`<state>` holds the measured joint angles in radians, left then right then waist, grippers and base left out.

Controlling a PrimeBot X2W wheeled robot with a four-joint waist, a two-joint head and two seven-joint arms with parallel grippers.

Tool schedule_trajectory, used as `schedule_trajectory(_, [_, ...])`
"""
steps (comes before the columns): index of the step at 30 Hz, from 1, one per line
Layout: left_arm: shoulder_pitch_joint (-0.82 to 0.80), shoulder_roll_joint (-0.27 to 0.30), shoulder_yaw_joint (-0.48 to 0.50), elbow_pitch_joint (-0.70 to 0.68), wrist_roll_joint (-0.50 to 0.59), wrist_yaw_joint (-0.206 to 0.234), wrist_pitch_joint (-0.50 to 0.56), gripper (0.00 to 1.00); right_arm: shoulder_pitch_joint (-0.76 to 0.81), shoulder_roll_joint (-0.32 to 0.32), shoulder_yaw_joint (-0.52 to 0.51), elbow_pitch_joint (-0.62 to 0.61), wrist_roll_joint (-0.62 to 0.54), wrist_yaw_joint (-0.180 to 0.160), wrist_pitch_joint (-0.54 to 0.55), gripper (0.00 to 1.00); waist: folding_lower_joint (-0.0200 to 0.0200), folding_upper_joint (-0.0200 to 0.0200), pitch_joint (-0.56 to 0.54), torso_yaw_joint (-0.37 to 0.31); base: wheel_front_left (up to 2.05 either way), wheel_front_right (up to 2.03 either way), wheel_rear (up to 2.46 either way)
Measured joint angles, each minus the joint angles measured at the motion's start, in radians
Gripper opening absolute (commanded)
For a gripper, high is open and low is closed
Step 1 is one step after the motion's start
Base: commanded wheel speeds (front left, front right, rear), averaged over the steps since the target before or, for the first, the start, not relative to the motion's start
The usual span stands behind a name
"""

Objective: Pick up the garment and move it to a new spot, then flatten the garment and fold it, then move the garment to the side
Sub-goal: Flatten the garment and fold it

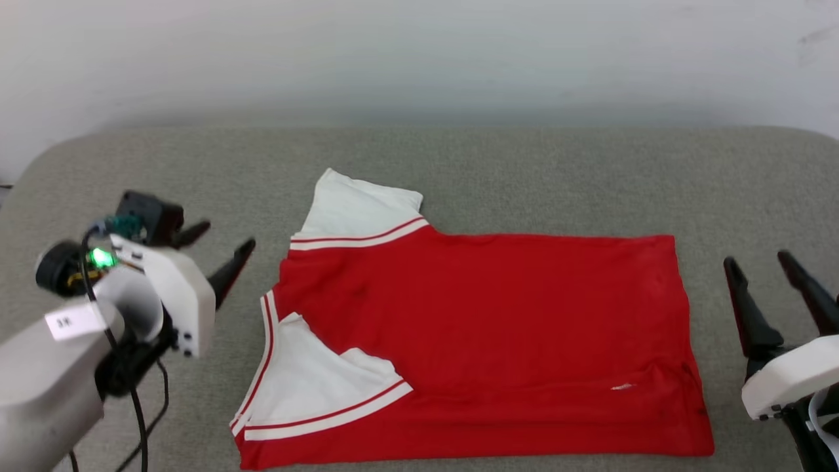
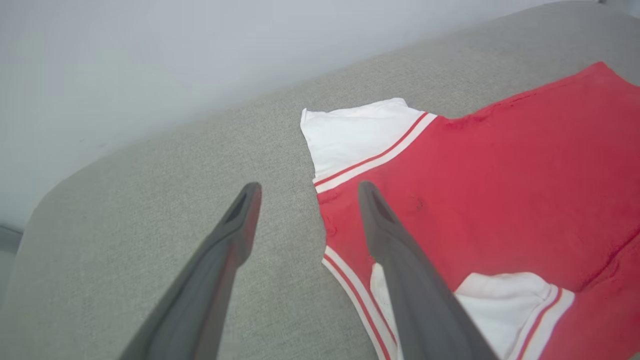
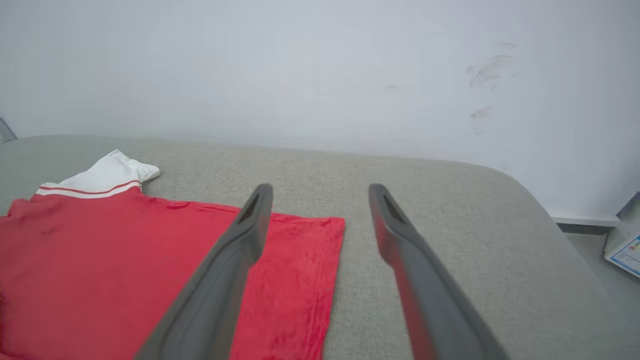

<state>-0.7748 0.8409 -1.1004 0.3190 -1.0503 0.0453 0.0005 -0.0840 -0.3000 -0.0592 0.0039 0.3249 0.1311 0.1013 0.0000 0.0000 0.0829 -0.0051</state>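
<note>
The garment (image 1: 485,334), a red jersey with white sleeves and striped trim, lies spread on the grey cushioned surface (image 1: 524,170), its plain red side up, collar end to the left and hem to the right. One white sleeve (image 1: 357,210) sticks out at the far side; the other (image 1: 314,387) is folded in over the near side. My left gripper (image 1: 226,239) hovers open just left of the collar end, holding nothing. My right gripper (image 1: 763,262) stands open just right of the hem, also holding nothing. The wrist views show the garment (image 2: 500,185) (image 3: 125,260) beside open fingers.
A pale wall (image 1: 419,59) runs along the far edge of the grey surface. Bare grey surface lies behind the garment and at both ends. In the right wrist view, floor with a printed sheet (image 3: 625,252) shows past the surface's right end.
</note>
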Motion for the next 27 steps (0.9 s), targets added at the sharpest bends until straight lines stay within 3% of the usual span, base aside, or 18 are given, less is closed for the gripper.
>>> schedule_trajectory(4, [-0.096,-0.029,0.027,0.043,0.022,-0.007,-0.011,1.00,-0.009,0.065,-0.031,-0.060,-0.073,0.000,-0.072,1.00,0.0000,0.0000,0.047,-0.021,0.00,0.00,0.00])
schedule_trajectory(8, [-0.203,-0.060,0.045,0.105,0.017,-0.051,0.045,1.00,-0.030,0.119,-0.028,-0.123,-0.132,0.000,-0.120,1.00,0.0000,0.0000,0.113,-0.047,0.00,0.00,0.00])
schedule_trajectory(16, [-0.439,-0.072,0.030,0.223,-0.012,-0.143,0.334,1.00,-0.062,0.191,0.022,-0.207,-0.196,0.000,-0.145,1.00,0.0001,0.0000,0.268,-0.110,0.00,0.00,0.00])
schedule_trajectory(21, [-0.556,-0.090,0.009,0.266,-0.054,-0.162,0.536,1.00,-0.090,0.210,0.039,-0.226,-0.208,0.000,-0.154,1.00,0.0002,0.0000,0.368,-0.145,0.00,0.00,0.00])
schedule_trajectory(27, [-0.659,-0.098,-0.023,0.307,-0.042,-0.169,0.656,1.00,-0.124,0.220,0.052,-0.236,-0.220,0.000,-0.163,1.00,0.0002,0.0000,0.469,-0.180,0.00,0.00,0.00])
